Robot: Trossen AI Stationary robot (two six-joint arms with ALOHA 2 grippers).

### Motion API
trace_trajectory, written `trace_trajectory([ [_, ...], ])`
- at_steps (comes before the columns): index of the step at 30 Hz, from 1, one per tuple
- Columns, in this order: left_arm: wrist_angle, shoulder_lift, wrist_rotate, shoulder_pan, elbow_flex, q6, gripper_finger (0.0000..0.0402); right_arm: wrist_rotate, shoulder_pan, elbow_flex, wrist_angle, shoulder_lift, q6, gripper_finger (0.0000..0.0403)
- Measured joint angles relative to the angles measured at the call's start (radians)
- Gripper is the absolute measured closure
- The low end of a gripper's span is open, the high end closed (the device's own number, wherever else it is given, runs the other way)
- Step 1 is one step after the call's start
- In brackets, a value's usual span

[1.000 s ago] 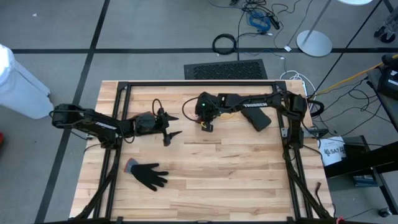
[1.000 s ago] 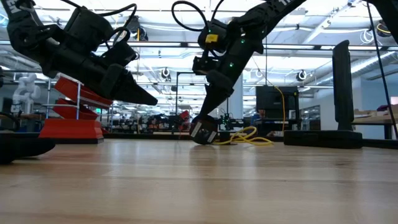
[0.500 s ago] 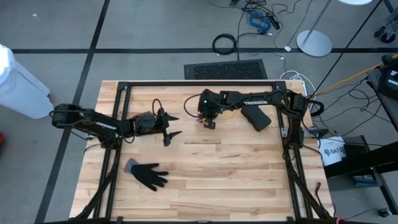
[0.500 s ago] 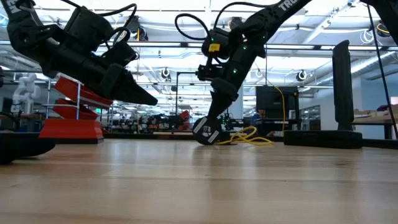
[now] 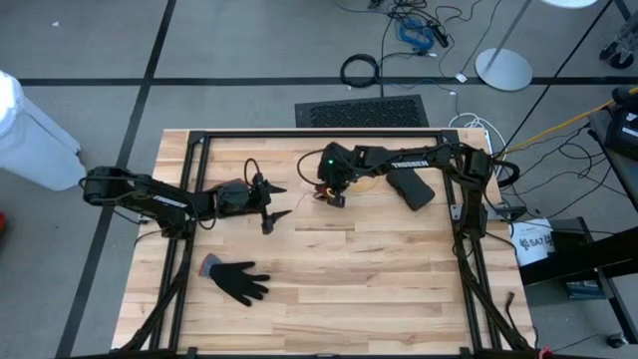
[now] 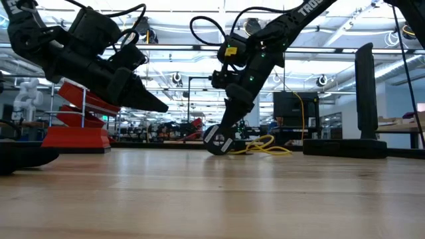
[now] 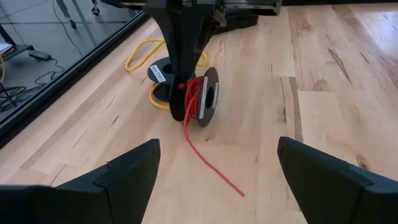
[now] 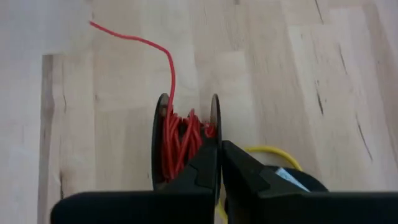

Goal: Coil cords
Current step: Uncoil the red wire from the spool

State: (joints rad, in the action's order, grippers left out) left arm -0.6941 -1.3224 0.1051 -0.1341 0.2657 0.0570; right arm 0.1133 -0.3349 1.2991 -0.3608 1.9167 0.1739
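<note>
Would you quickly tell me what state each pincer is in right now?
Left pincer: open, holding nothing.
Right pincer: shut on the rim of the black spool wound with red wire.

R gripper [image 5: 333, 197] shifted slightly w/ spool [image 7: 198, 98]

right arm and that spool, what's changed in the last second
The right hand, shut on one rim of the black spool of red wire, drifted slightly toward the robot's right and away from the table's near edge, taking the spool along. The left hand stayed open and hovering, and the black glove and yellow cord did not move.
</note>
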Motion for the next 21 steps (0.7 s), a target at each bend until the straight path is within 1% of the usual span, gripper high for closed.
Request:
trace_trajectory([
  [3,0.000,0.000,0.000,0.000,0.000,0.000,0.0068,0.007,-0.006,0.000,0.009,0.000,0.001,0.0392],
  [7,0.000,0.000,0.000,0.000,0.000,0.001,0.0068,0.055,-0.017,-0.001,0.011,0.010,0.008,0.0392],
  [10,0.000,0.000,0.000,0.000,0.000,0.001,0.0068,0.105,-0.020,-0.014,0.025,0.017,0.046,0.0392],
  [14,0.001,0.000,0.000,0.000,0.000,0.001,0.0068,0.111,-0.022,-0.046,0.048,0.031,0.051,0.0400],
  [21,0.000,0.000,0.003,0.000,0.000,0.000,0.0068,0.095,-0.022,-0.072,0.074,0.034,0.048,0.0402],
])
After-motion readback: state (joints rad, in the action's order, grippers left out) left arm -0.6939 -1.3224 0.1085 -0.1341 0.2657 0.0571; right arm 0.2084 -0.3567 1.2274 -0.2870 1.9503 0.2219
